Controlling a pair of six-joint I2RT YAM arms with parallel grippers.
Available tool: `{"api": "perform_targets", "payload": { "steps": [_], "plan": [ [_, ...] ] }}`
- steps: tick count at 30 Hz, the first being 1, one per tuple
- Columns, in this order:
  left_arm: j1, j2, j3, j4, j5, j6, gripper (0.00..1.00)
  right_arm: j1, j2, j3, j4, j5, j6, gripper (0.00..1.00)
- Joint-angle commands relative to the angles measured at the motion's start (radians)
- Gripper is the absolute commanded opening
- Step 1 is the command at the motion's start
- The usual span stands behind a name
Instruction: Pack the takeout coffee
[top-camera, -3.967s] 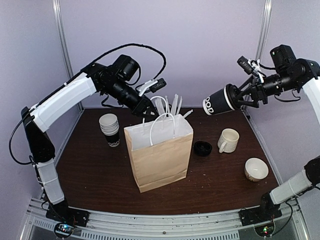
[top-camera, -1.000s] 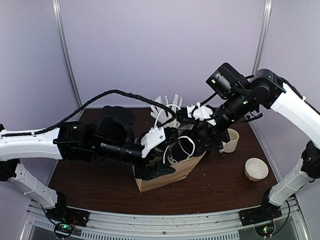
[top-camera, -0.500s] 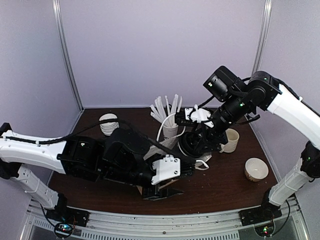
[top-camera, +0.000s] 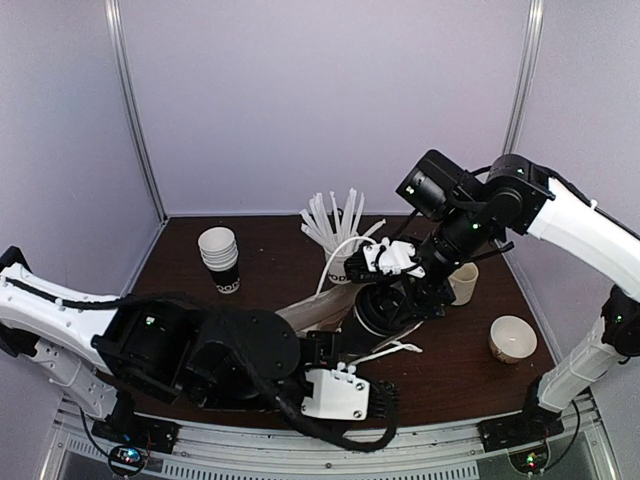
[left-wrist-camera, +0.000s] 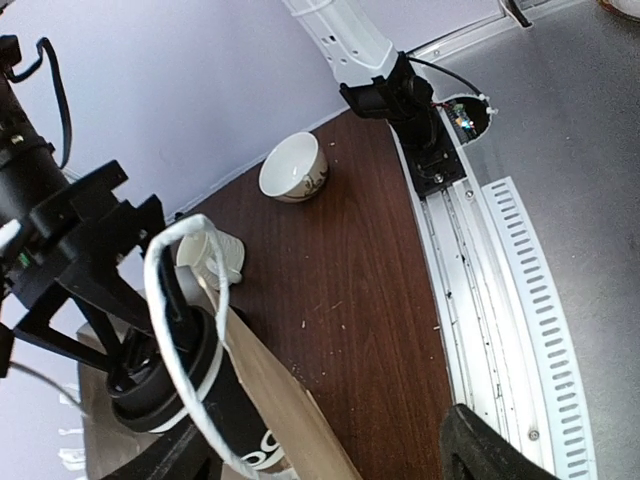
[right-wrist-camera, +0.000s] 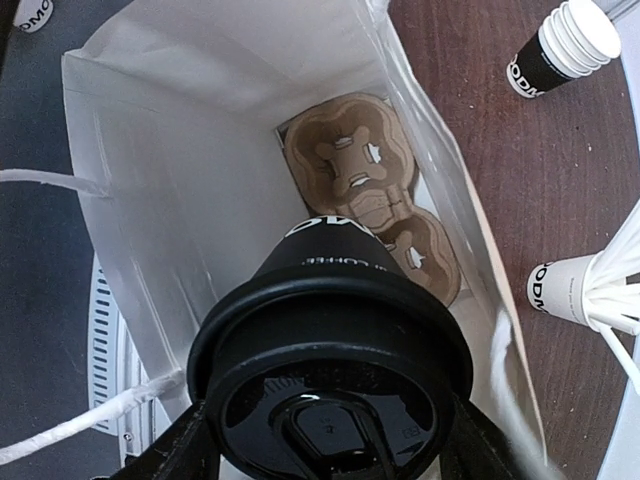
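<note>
right end effector clamped on the coffee at the bag mouth; left end effector apart. next, likely: seat it in the carrier, then release

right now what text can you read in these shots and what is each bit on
"ODM", cut off: stack of cups.
"ODM", cut off: cup of white sticks.
"COFFEE", small: takeout coffee; its larger letters are mostly hidden.
Mark on the bowl: too blurred to read.

walls: pale lilac | table: dark brown wood | rail: metal
</note>
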Motion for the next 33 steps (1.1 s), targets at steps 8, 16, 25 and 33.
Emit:
{"api": "perform_targets", "payload": {
  "steps": [8, 16, 25, 33],
  "plan": [
    [-0.158, -0.19, 0.024, 0.111, -0.298, 0.011, 0.78, 0.109, -0.096, -0.094, 0.018, 0.128, -0.093, 0.6],
    [-0.099, -0.448, -0.285, 0.401, -0.448, -0.085, 0.84, 0.198, -0.174, -0.186, 0.036, 0.22, -0.115, 0.6],
    [0.263, -0.587, -0.526, 0.327, -0.372, -0.417, 0.9, 0.37, -0.138, -0.225, 0.092, 0.395, -0.139, 0.6],
    [0.52, -0.442, -0.516, 0.255, -0.081, -0.553, 0.9, 0.486, -0.072, -0.303, 0.218, 0.718, -0.198, 0.58]
  ]
}}
